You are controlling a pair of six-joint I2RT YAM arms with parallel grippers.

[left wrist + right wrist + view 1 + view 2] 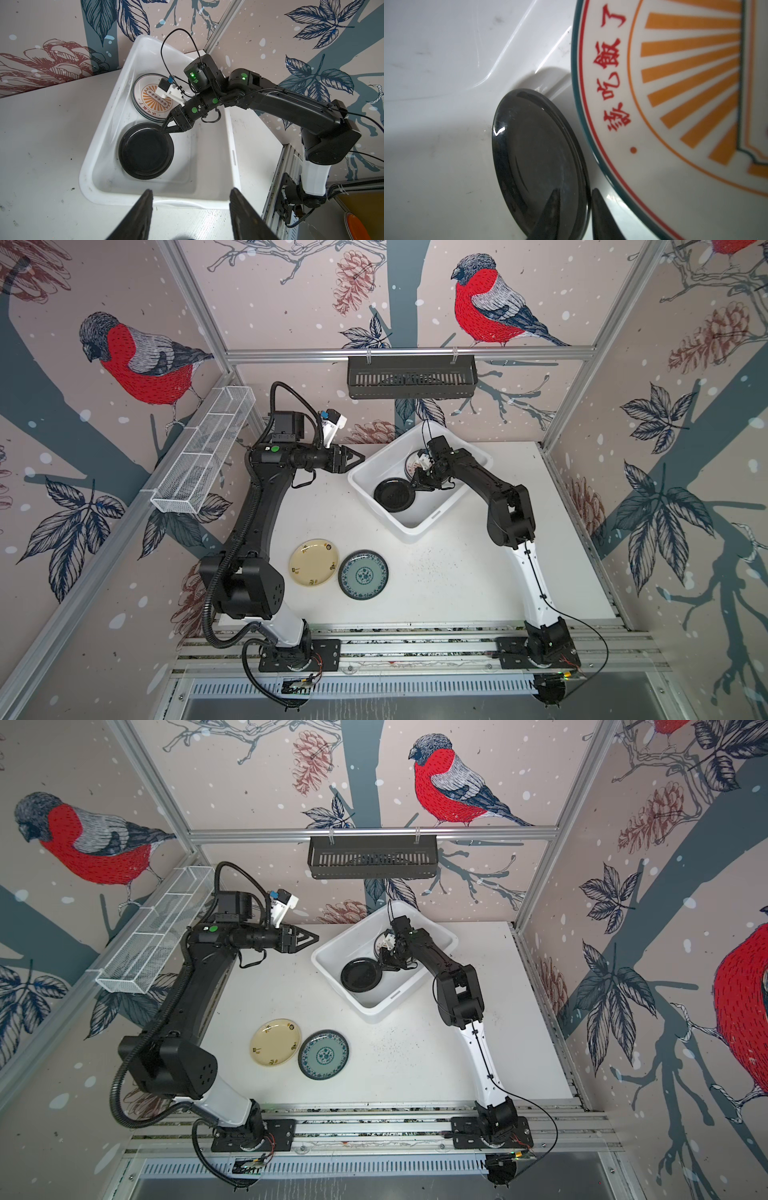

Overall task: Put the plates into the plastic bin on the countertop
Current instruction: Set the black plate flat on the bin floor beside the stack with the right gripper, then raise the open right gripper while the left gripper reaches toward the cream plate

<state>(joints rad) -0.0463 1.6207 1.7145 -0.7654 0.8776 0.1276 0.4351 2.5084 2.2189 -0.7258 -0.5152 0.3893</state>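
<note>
Watch your right gripper (163, 128): its jaws stand narrowly parted astride the rim of the black plate (145, 151), and you cannot tell whether they pinch it. Lift away now and a snagged rim could tip that plate against the sunburst plate (153, 97) just beside it. The black plate lies on the floor of the plastic bin (232, 133), one edge between the jaws. Your left gripper (191, 193) hangs partly open, empty, outside the bin.
</note>
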